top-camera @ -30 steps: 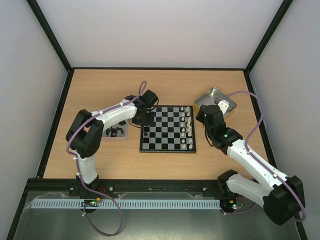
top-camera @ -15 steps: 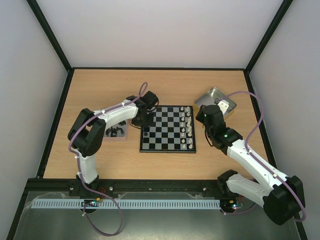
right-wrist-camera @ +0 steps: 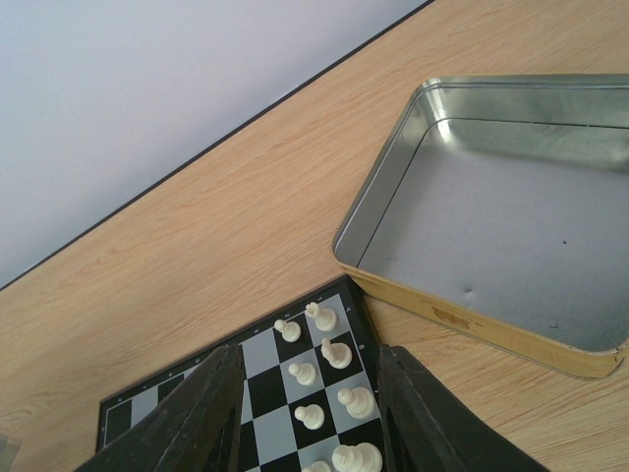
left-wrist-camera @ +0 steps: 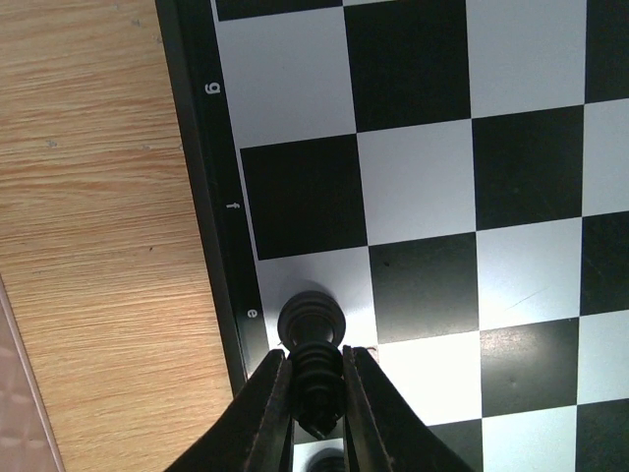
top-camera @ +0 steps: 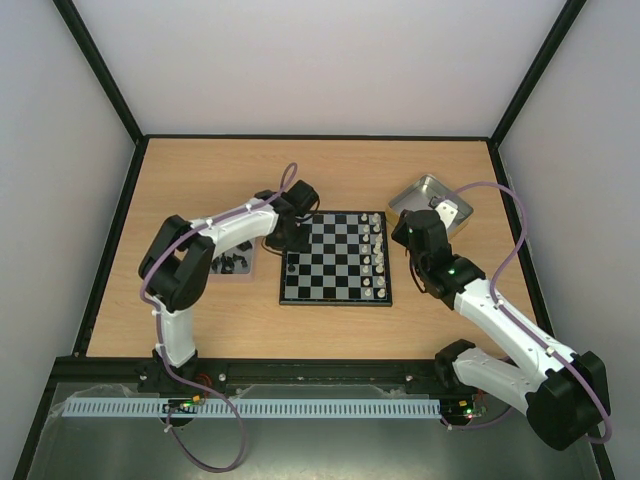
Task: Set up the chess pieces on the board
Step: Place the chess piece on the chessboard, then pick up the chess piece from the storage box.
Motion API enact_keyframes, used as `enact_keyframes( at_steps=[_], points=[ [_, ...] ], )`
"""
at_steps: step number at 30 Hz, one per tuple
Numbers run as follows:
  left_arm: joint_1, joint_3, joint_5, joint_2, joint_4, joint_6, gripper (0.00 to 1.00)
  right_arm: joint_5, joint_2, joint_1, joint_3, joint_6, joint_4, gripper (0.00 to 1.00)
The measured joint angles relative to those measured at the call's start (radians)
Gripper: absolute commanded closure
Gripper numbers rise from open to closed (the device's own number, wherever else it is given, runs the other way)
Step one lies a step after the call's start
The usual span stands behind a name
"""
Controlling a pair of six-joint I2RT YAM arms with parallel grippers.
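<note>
Left jaws clenched on black chess piece (left-wrist-camera: 313, 339) at board (left-wrist-camera: 423, 187) edge square; off-centre release risks toppling. Right jaws parted, empty.

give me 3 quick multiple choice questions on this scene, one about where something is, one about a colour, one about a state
1. In the top view, where on the board do the pale pieces stand?
A) along its left edge
B) in the two columns at its right edge
C) in the middle

2. What colour is the piece in the left gripper?
A) black
B) pale
C) red

3. The metal tin is:
A) full of pieces
B) shut with a lid
C) open and empty

Answers:
1 B, they line up in the right-hand columns.
2 A, the left wrist view shows it black, pinched between the fingers.
3 C, the right wrist view shows its bare floor and no lid.
</note>
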Motion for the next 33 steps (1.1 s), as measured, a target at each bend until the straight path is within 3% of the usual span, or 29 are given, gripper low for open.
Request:
enact_keyframes(
  at_steps=[9, 13, 19, 23, 27, 33],
  points=[
    [0.000, 0.005, -0.003, 0.016, -0.001, -0.002, 0.51, 0.000, -0.018, 0.000, 0.000, 0.000, 0.000, 0.62],
    [0.000, 0.008, -0.004, 0.009, -0.005, 0.002, 0.43, -0.002, -0.021, 0.000, 0.000, 0.000, 0.000, 0.62],
    [0.011, 0.011, -0.026, -0.069, -0.005, -0.003, 0.42, -0.005, -0.026, 0.000, 0.000, 0.001, 0.000, 0.62],
    [0.045, -0.016, -0.056, -0.178, 0.020, -0.018, 0.50, -0.008, -0.031, 0.000, 0.000, 0.002, 0.000, 0.62],
    [0.135, -0.127, -0.083, -0.314, 0.068, -0.053, 0.56, -0.012, -0.032, 0.000, 0.000, 0.002, 0.000, 0.62],
    [0.295, -0.320, -0.105, -0.425, 0.094, -0.103, 0.53, -0.021, -0.029, 0.000, 0.000, 0.005, 0.000, 0.62]
  ],
)
